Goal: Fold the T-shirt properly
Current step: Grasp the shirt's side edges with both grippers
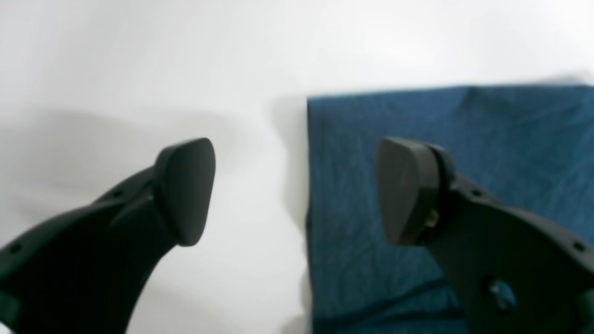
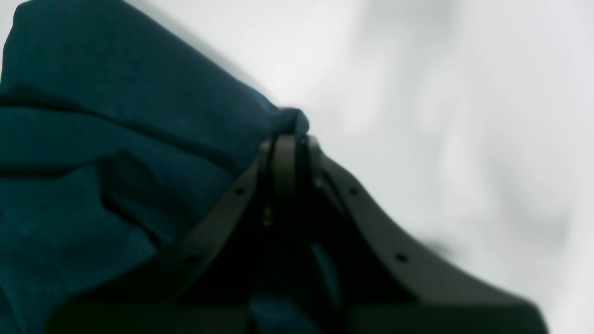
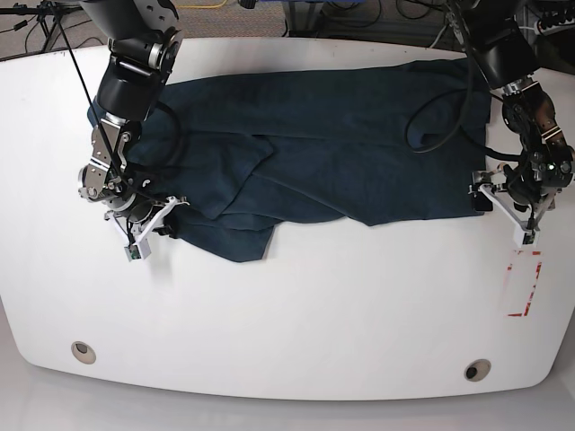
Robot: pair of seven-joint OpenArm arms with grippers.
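Note:
The dark teal T-shirt (image 3: 341,153) lies spread across the far half of the white table (image 3: 296,305), with a flap folded over its lower left part. On the left of the base view, my right gripper (image 3: 166,215) is at the shirt's left edge. In the right wrist view that gripper (image 2: 290,137) is shut on a bunched fold of the T-shirt (image 2: 116,139). My left gripper (image 3: 499,211) hangs at the shirt's right edge. In the left wrist view it (image 1: 294,190) stands open, one finger (image 1: 403,190) over the T-shirt (image 1: 464,134) and the other (image 1: 185,190) over bare table, holding nothing.
A red-outlined rectangular marker (image 3: 523,285) sits on the table near the right edge. Two round holes (image 3: 83,350) (image 3: 476,370) are near the front edge. Cables and stands (image 3: 359,13) crowd the space behind the table.

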